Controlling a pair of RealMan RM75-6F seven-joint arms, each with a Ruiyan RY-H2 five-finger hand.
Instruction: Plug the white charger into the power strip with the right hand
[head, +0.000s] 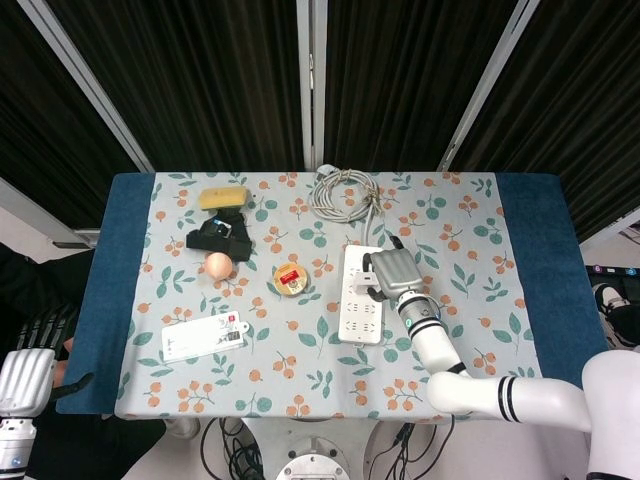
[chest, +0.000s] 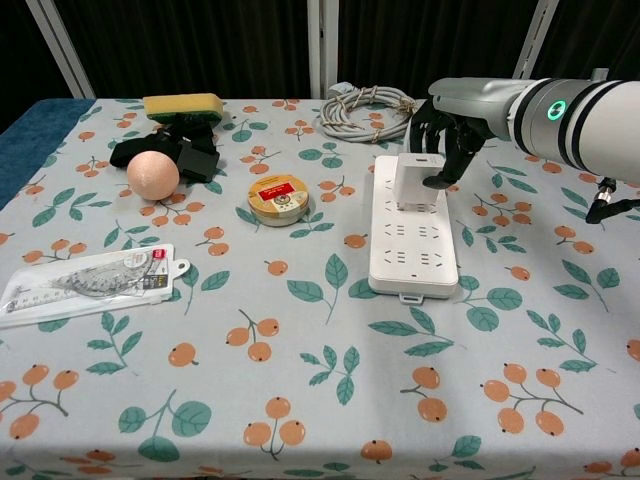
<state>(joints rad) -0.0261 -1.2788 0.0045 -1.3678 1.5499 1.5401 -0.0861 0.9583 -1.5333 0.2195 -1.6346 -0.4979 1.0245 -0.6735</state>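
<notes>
The right hand (chest: 443, 135) grips the white block-shaped charger (chest: 419, 180) with its dark fingers (chest: 436, 152) curled over the top and far side. The charger stands upright on the far end of the white rectangular power strip (chest: 414, 245), touching its socket face; whether the prongs are fully seated cannot be told. The power strip lies flat on the counter with the leaf-and-orange patterned cloth (chest: 330, 400), near a coiled grey cable (chest: 365, 106). The left hand (head: 28, 365) hangs beside the near left corner of the counter; its fingers are open.
</notes>
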